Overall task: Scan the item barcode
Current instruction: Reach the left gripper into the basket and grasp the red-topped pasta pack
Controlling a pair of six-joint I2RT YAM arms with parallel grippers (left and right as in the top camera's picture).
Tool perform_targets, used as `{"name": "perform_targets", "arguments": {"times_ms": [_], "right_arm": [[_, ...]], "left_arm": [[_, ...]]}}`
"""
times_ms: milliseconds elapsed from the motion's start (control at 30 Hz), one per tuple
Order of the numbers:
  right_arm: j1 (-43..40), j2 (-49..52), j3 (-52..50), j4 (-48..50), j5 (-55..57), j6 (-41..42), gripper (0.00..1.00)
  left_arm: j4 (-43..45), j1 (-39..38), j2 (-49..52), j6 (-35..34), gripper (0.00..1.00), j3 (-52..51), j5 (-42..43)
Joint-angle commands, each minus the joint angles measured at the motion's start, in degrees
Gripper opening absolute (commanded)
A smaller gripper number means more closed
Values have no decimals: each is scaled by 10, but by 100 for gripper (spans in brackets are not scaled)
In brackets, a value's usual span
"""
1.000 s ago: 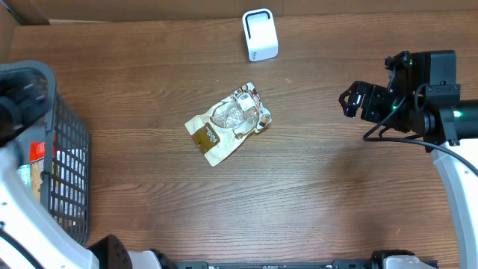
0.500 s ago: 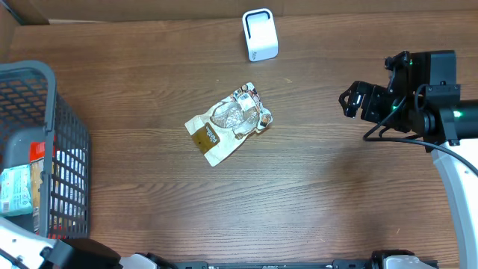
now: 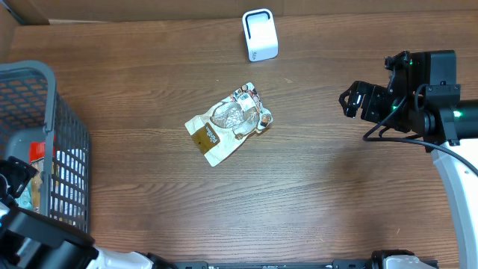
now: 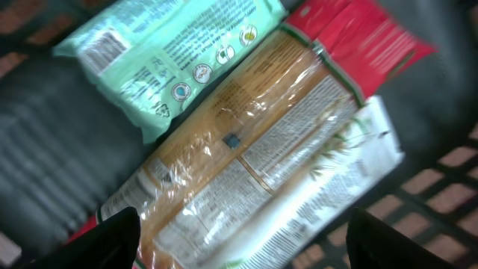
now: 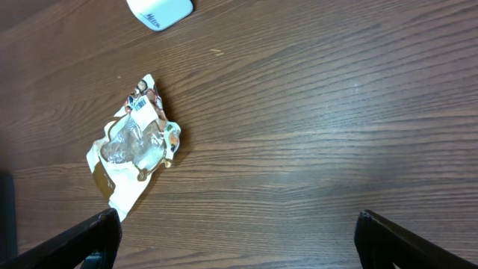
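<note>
I am working over a wooden table (image 3: 314,194) carrying a grey basket (image 3: 71,149). My left claw (image 4: 243,239) is hanging released inside the basket, above a brown packet (image 4: 246,149) lying between a green one (image 4: 172,52) and a white one (image 4: 358,37). My right claw (image 3: 355,101) is hovering released, well right of the basket. The crumpled packet (image 3: 228,123) is lying right of the basket, the white scanner (image 3: 260,34) farther right and back.

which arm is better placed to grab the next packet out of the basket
Left. The left fingers hang open right above the packets in the basket; the right fingers are open too, but far across the table.
</note>
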Motion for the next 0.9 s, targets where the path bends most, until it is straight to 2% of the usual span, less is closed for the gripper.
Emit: {"name": "perform_targets", "arguments": {"times_ms": [0,367,633,767,867], "right_arm": [[3,-2,17,3,0,-2,100],[3,-2,17,3,0,-2,100],[3,-2,17,3,0,-2,100],[3,-2,17,3,0,-2,100],[3,-2,17,3,0,-2,100]], "left_arm": [[8,-2,42,87,83,-5,-8],[38,-2,110,142,83,-5,-9],[64,-15,122,149,82,-6,-23],[71,-37,122,174,82,-6,-22],[72,-53,122,185,86,-6,-22]]}}
